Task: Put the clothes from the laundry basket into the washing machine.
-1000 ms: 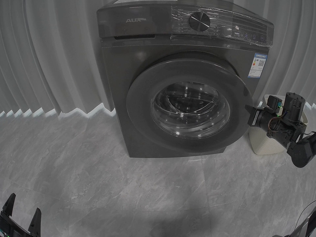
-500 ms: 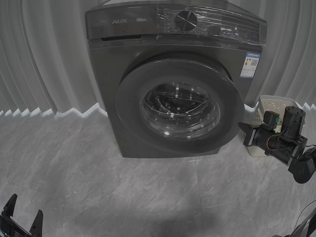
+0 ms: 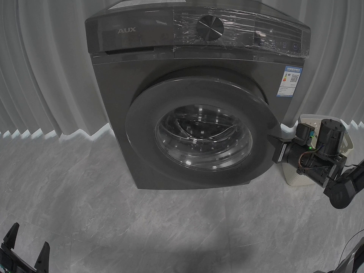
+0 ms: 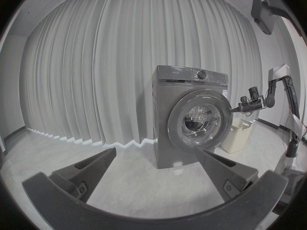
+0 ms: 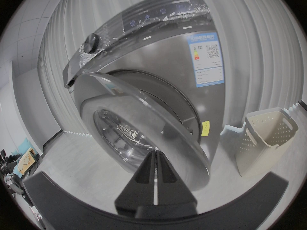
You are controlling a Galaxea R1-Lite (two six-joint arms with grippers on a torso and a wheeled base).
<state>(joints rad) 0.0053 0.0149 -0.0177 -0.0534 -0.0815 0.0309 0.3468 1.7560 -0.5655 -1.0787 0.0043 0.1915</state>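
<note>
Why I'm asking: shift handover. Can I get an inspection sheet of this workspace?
Surface: grey stone-look floor.
Job's things: washing machine, its door slightly ajar; laundry basket on the floor, to the robot's right of the machine; its contents cannot be made out.
Clutter: nothing seen.
Grippers: left gripper open, well above the floor, far from the machine; right gripper shut, at the door's right edge.
Cables: thin wires on the right wrist.
Surroundings: pleated curtain behind the machine.
</note>
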